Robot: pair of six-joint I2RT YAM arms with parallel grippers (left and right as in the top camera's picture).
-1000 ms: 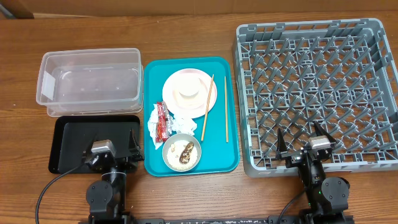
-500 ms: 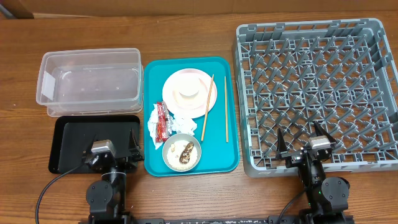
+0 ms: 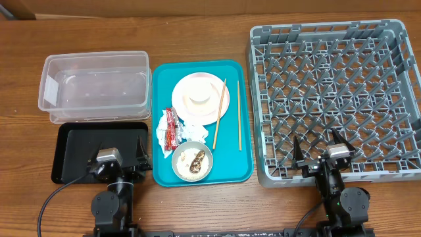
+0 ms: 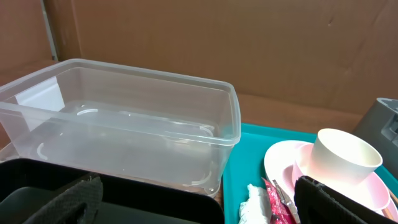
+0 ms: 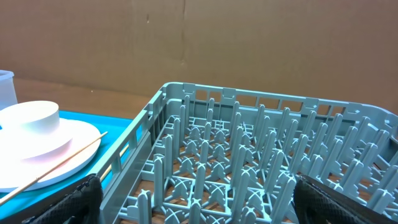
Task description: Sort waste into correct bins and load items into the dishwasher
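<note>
Both spread wide, left gripper (image 3: 120, 153) over black tray (image 3: 72, 141), right gripper (image 3: 318, 149) over rack (image 3: 329, 66) edge, brown scrap (image 3: 195, 166) visible only overhead.

table (image 3: 197, 210): wood grain, satin. clear tub (image 3: 95, 58), far left: glossy plastic. black tray (image 3: 75, 148), near left: glossy plastic. teal tray (image 3: 230, 161): smooth plastic. grey rack (image 3: 329, 27), right: matt plastic. 2 chopsticks (image 3: 219, 113): bare wood. napkins (image 3: 195, 133): crumpled white paper.

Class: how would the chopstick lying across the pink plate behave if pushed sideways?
Thin and straight, the chopstick probably stays stiff and light. Propped on the pink plate, it would likely pivot or slide onto the teal tray.
</note>
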